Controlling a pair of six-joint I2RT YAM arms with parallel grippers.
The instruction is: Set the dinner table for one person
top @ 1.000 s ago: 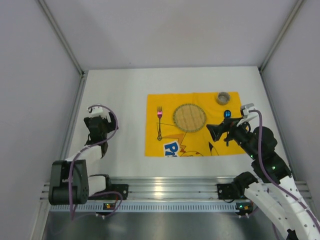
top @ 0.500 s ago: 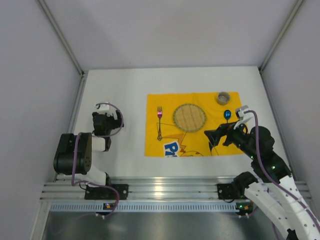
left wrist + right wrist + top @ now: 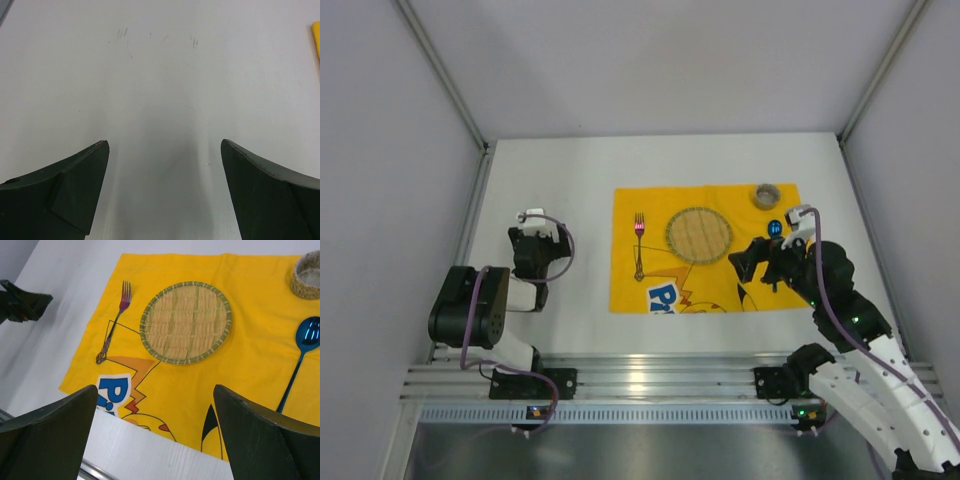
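Note:
The white dinner table (image 3: 560, 180) carries a yellow cartoon placemat (image 3: 660, 285). On the mat lie a woven round plate (image 3: 699, 235), a purple fork (image 3: 639, 245) to its left, a blue spoon (image 3: 775, 229) to its right and a small woven cup (image 3: 766, 195) at the far right corner. All four also show in the right wrist view: plate (image 3: 186, 321), fork (image 3: 114, 322), spoon (image 3: 300, 355), cup (image 3: 306, 275). My right gripper (image 3: 748, 262) is open and empty above the mat's near right part. My left gripper (image 3: 536, 250) is open and empty over bare table (image 3: 160, 75), left of the mat.
A ribbed aluminium rail (image 3: 660, 385) runs along the table's near edge. Grey walls enclose the table on the left, right and back. The mat's edge (image 3: 317, 35) shows at the right of the left wrist view.
The left arm has shifted slightly, its gripper moving a little right. The right gripper has lowered over the mat's near right part. Both stay open.

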